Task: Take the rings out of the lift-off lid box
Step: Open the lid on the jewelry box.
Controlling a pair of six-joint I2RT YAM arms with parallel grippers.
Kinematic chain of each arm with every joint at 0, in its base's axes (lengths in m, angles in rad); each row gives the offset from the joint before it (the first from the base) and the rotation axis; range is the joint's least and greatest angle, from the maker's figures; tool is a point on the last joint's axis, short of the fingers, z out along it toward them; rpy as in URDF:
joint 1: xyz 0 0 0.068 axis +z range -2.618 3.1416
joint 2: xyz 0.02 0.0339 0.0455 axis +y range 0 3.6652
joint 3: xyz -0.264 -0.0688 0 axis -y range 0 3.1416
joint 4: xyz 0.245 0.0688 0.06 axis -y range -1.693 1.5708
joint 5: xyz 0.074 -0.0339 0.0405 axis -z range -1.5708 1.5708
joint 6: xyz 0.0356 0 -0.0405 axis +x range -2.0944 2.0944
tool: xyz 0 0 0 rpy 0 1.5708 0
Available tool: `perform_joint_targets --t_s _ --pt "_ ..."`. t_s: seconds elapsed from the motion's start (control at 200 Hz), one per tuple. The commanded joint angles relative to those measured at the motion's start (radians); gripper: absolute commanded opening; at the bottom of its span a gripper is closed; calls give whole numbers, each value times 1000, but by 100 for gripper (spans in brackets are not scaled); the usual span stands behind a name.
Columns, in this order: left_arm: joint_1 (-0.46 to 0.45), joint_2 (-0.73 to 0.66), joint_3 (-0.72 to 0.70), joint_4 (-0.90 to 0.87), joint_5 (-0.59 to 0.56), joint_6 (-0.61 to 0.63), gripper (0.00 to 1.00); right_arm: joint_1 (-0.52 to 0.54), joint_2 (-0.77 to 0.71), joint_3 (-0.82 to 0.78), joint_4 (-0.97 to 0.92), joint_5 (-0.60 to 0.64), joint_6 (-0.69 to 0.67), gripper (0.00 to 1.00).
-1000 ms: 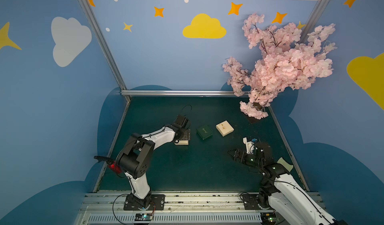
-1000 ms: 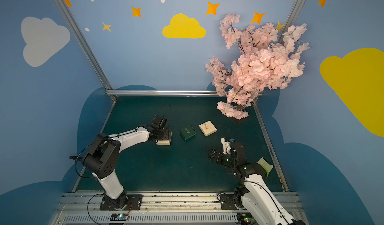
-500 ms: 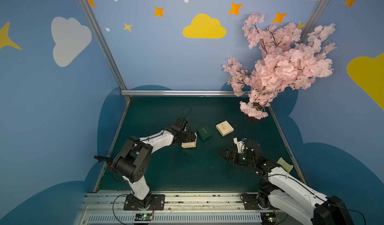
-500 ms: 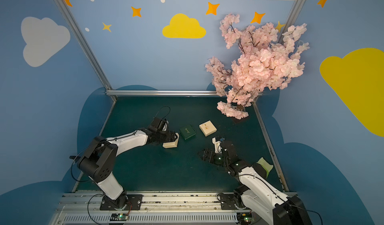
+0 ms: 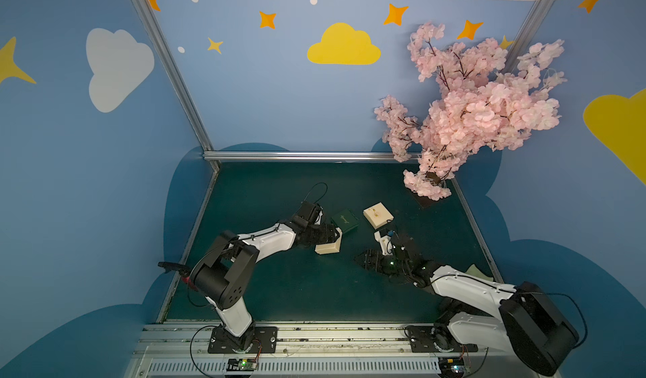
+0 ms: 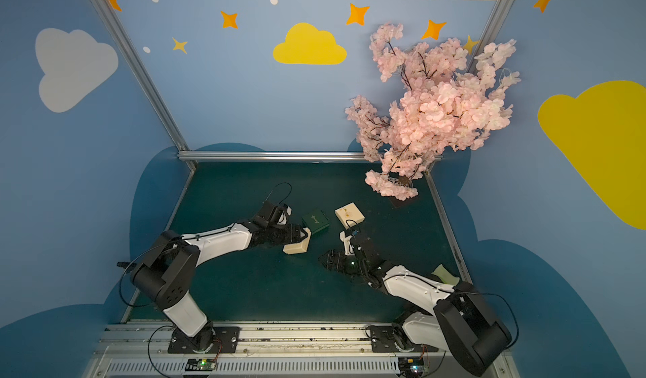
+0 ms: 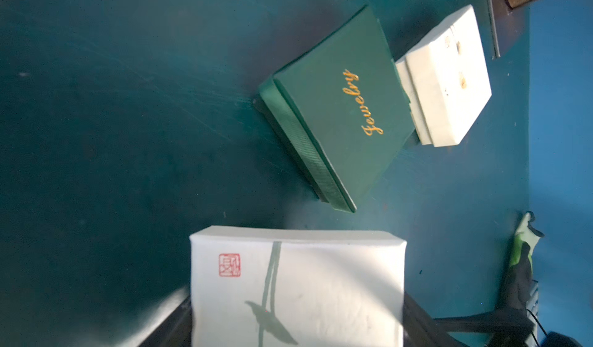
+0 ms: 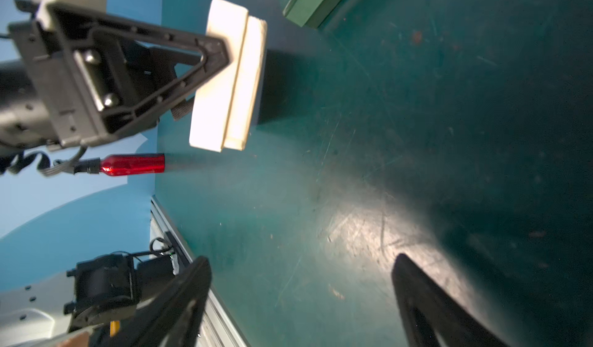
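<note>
On the dark green surface, toward its middle, my left hand is clamped on the white box, its fingers pressed against opposite sides. The box sits tilted, its lid seated on the base, so what it holds is hidden. I cannot tell whether its lower edge touches the surface. Just beside it lies the green box lettered "Jewelry", and near that is a cream box with two golden specks on top, too small to name. My right hand hovers low, its fingers spread wide around nothing.
</note>
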Motion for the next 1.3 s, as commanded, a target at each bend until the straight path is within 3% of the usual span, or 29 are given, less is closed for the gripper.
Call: perform_joint_targets --t_s 0.0,0.11,0.24,0.34,0.536,0.771,0.911,1.297 --pt "-13 -6 -6 30 22 -17 84 5 39 26 66 -6 24 78" --pt "-22 3 -6 34 26 -21 84 5 68 40 107 -46 22 66" --pt "-27 15 -1 41 38 -25 84 6 75 50 110 -34 30 62" --pt "-33 17 -1 53 48 -36 84 5 90 55 121 -31 34 53" --pt "-43 24 -1 56 56 -42 84 5 123 59 152 -46 50 55" --pt "-55 37 -5 69 68 -53 84 -6 128 62 152 -34 53 46" --pt "-62 35 -12 82 75 -64 84 -11 125 73 129 -22 38 50" --pt "-78 55 2 120 97 -93 84 -24 107 82 68 29 11 47"
